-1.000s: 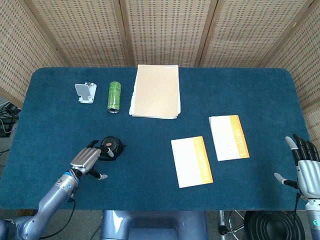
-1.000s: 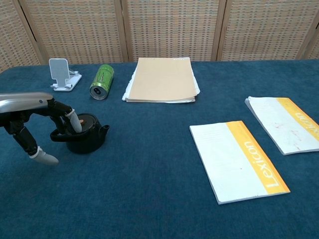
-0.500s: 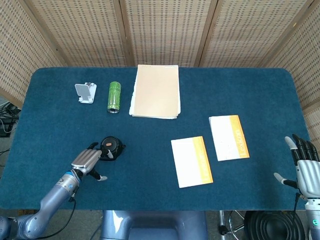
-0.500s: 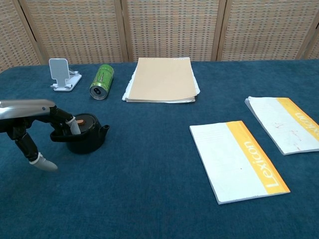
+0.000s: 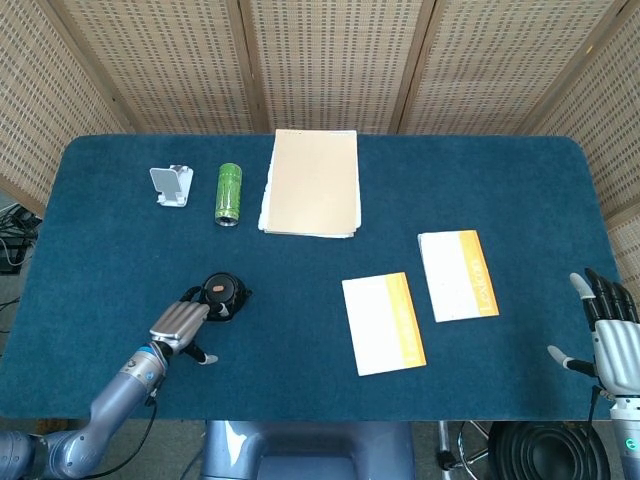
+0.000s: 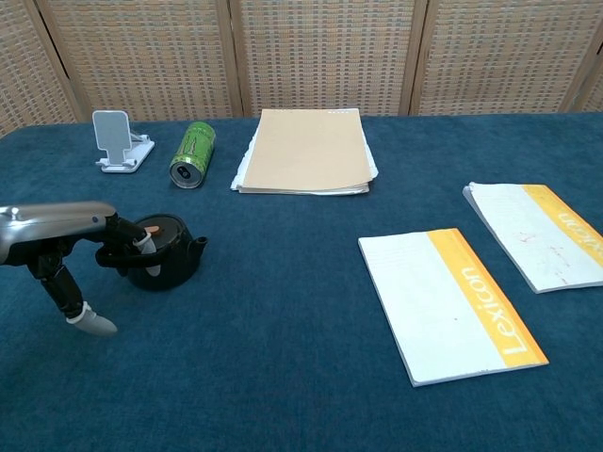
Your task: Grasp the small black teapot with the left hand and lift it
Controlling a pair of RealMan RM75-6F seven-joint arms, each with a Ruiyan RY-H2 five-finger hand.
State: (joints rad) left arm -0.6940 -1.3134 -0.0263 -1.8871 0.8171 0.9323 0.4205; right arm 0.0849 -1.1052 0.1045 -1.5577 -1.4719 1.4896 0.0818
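We see a table [image 5: 520,190] covered in dark blue cloth, with woven cane screens [image 5: 330,60] in wooden frames standing behind it.

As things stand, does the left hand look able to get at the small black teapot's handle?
Probably yes: the left hand sits right beside the small black teapot, fingertips at its handle side, with nothing between them.

Teapot [image 6: 162,262] black. Can [image 5: 230,193] green. Table cloth [image 5: 480,190] dark blue. Paper stack [image 5: 311,182] tan. Two booklets [image 6: 450,303] [image 6: 537,233] white with orange stripe. Phone stand [image 5: 171,185] white. Left hand [image 5: 178,322] silver-grey.
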